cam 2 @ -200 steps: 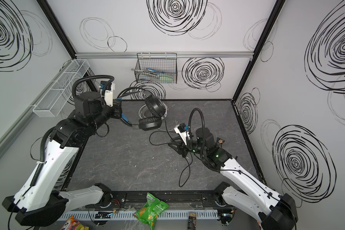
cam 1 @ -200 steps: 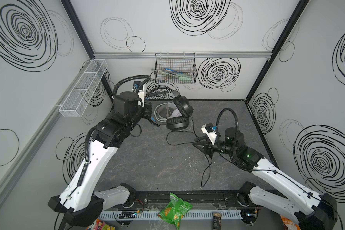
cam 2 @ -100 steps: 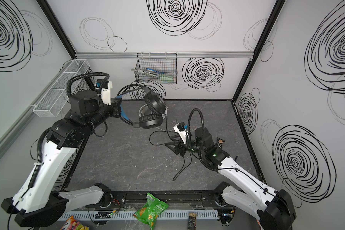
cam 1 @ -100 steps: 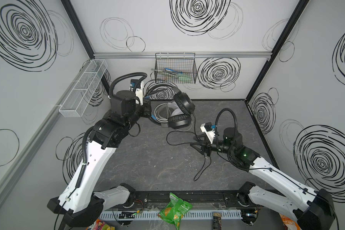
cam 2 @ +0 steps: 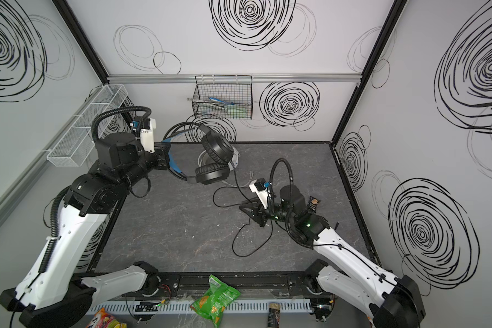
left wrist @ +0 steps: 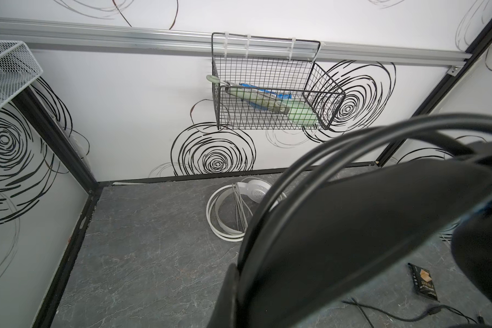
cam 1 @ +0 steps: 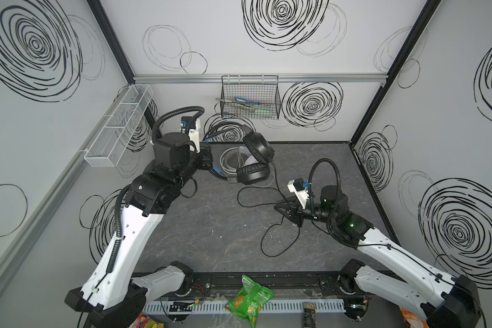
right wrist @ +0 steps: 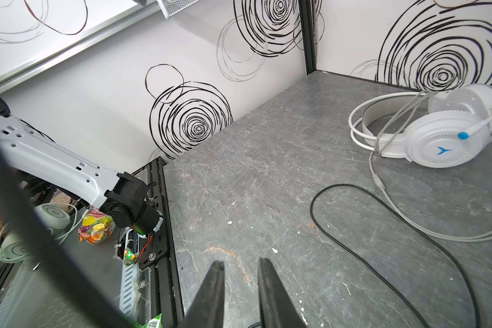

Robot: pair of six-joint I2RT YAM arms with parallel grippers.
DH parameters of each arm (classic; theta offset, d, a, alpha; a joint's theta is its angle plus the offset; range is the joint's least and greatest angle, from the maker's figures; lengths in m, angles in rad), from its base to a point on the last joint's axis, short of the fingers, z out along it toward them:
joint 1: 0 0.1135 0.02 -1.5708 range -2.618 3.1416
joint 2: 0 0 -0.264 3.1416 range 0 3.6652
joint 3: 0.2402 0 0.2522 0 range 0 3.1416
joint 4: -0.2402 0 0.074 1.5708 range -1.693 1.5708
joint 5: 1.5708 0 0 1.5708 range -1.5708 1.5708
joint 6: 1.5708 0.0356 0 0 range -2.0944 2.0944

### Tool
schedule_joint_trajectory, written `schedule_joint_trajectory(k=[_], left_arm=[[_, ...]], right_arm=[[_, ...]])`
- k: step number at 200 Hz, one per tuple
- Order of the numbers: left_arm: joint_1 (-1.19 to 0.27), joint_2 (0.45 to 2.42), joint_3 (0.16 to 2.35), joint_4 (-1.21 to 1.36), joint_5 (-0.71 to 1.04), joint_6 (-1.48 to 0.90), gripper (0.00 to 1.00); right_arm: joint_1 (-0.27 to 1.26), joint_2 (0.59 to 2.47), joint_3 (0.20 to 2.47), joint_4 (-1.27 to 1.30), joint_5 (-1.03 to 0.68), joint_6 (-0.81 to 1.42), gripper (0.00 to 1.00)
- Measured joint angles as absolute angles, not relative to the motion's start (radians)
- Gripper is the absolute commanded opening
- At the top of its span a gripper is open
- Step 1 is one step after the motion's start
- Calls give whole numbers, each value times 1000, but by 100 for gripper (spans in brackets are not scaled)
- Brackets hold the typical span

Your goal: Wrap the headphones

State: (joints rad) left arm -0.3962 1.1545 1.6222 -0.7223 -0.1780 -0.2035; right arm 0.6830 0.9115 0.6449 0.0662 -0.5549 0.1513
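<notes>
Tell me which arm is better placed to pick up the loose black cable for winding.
Right. The left gripper is shut on the black headset, holding it up. The right gripper, jaws apart, sits low beside the black cable on the table.

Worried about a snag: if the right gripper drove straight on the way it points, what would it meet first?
Probably bare tabletop; the right gripper seems angled slightly down, and the black cable lies off to one side.
</notes>
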Motion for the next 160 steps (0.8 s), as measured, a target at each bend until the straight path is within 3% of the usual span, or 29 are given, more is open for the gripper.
schedule_joint_trajectory(k=[20,61,131,148,160], left_arm=[[-395,1155,1623,-719,-170,-207,0],[-393,1155,1631,-715,-149,-221,0],[-392,1155,1684,-713,-123,-249,0],[-392,1156,1702,-709,-117,-254,0],[-391,1156,1716,-708,-113,-259,0]], right_arm=[[683,911,641,67,-546,155,53],[683,918,640,88,-544,163,61],[683,1021,640,154,-578,174,61],[683,1031,640,174,-586,179,58],[683,1041,640,190,-595,183,51]])
